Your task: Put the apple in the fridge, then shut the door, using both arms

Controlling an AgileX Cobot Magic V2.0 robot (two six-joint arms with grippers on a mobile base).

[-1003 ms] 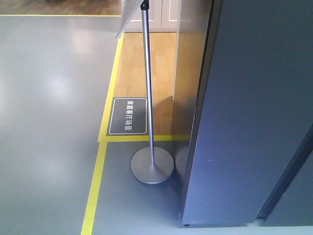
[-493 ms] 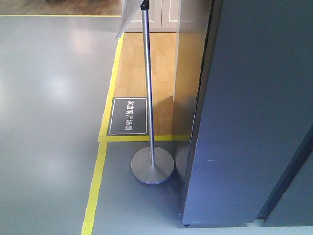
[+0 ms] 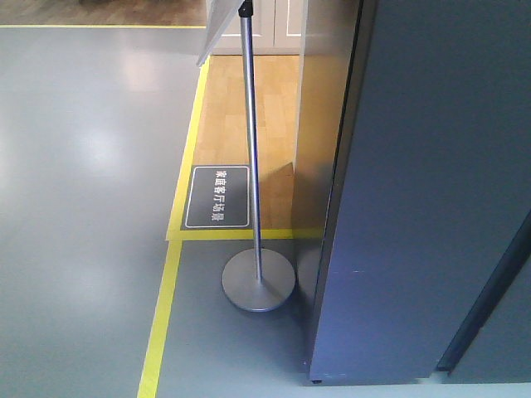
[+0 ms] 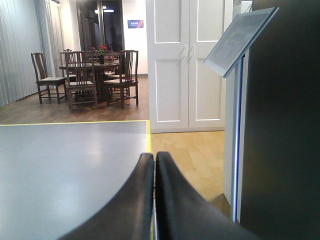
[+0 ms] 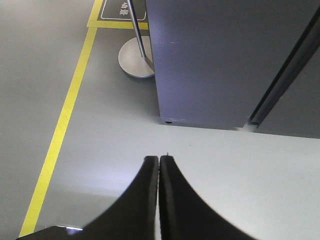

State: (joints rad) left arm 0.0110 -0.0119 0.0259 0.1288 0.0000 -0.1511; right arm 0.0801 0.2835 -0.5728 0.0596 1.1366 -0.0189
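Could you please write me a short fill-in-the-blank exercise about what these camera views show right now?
1. Both the left gripper and the right gripper have their jaws ____.
2. The sign stand has a ____ base.
3. The floor tape is ____.
4. The apple is ____ in every view.

Missing words: shut; round; yellow; absent

Fridge (image 3: 423, 191) smooth, matt grey — signpost (image 3: 253, 166) brushed metal, floor (image 3: 83, 207) glossy.

Fridge (image 3: 415, 191) top and right side beyond frame edges.
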